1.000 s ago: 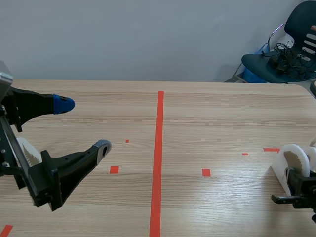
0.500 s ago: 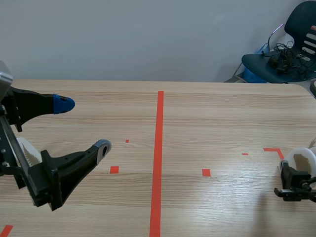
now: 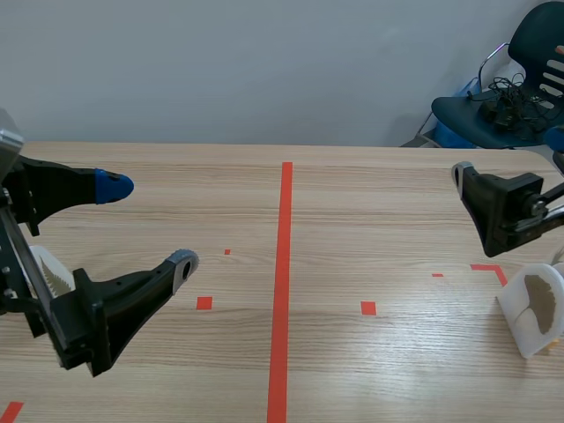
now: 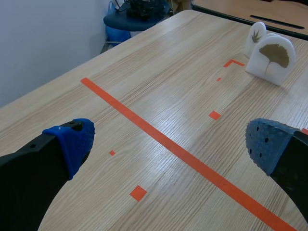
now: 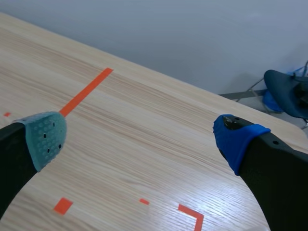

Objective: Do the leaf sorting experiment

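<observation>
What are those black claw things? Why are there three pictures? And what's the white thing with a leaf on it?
The black claws are the hands of a robot with two arms. One picture is taken from between the arms, so one arm comes in at each side. The other two pictures come from little cameras on the robot's wrists, and each looks past its own claw's two fingers.

The left claw and the right claw are both open and hold nothing. The blue and grey-green tips are soft pads for gripping.

Below them is a wooden table with red tape stuck on as marks. On the right arm's side stand white cards with leaves on them. The left wrist picture shows two, close together. Those are the leaves to be sorted.
</observation>
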Robot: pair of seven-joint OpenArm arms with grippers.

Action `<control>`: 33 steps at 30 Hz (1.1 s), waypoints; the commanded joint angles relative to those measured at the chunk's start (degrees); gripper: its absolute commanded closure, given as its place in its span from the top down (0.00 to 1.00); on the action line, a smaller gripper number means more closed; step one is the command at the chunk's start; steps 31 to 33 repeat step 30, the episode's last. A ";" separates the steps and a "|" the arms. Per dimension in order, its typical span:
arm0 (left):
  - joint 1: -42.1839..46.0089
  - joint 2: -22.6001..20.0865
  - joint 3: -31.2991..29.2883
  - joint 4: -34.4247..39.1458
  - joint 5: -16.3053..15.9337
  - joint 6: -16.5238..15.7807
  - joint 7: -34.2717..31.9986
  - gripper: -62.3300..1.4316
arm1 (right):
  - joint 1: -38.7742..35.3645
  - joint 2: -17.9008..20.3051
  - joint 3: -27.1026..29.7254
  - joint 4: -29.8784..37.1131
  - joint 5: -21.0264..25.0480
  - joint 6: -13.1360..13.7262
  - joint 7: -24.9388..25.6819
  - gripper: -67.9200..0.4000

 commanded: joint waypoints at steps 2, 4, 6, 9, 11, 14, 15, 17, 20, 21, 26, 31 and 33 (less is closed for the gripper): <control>0.42 0.13 -0.35 0.52 -0.81 0.52 -0.81 1.00 | -4.90 3.13 0.13 3.15 1.55 -0.63 1.03 1.00; 0.44 0.13 -0.35 0.52 -0.81 1.46 -0.79 1.00 | -8.41 5.33 0.13 6.69 1.51 -1.14 1.03 1.00; 0.44 0.13 -0.35 0.52 -0.81 1.57 -0.76 1.00 | -11.78 6.95 0.13 9.57 1.51 -1.29 1.01 1.00; 0.46 0.13 -0.35 0.52 -0.81 1.57 -0.52 1.00 | -15.34 7.52 0.13 11.56 2.16 -1.29 1.03 1.00; 0.46 0.13 -0.35 0.52 -0.81 1.57 -0.55 1.00 | -15.87 7.39 0.09 11.54 2.36 -1.27 1.01 1.00; 0.46 0.15 -0.35 0.52 -0.81 1.57 -0.57 1.00 | -15.89 7.37 0.09 11.54 2.36 -1.27 1.07 1.00; 0.46 0.15 -0.35 0.52 -0.81 1.57 -0.57 1.00 | -15.87 7.37 0.09 11.54 2.36 -1.27 1.20 1.00; 0.46 0.13 -0.35 0.52 -0.81 1.57 -0.57 1.00 | -15.87 7.37 0.09 11.54 2.36 -1.27 1.33 1.00; 0.44 0.13 -0.35 0.52 -0.81 1.57 -0.59 1.00 | -15.87 7.37 0.09 11.54 2.34 -1.27 1.31 1.00; 0.44 0.13 -0.35 0.52 -0.81 1.57 -0.59 1.00 | -15.87 7.37 0.09 11.54 2.34 -1.27 1.31 1.00; 0.44 0.13 -0.35 0.52 -0.81 1.57 -0.59 1.00 | -15.87 7.37 0.09 11.54 2.32 -1.27 1.31 1.00; 0.44 0.13 -0.35 0.52 -0.81 1.57 -0.59 1.00 | -15.87 7.37 0.09 11.54 2.32 -1.27 1.31 1.00; 0.44 0.13 -0.35 0.52 -0.81 1.57 -0.59 1.00 | -15.87 7.37 0.09 11.54 2.32 -1.27 1.31 1.00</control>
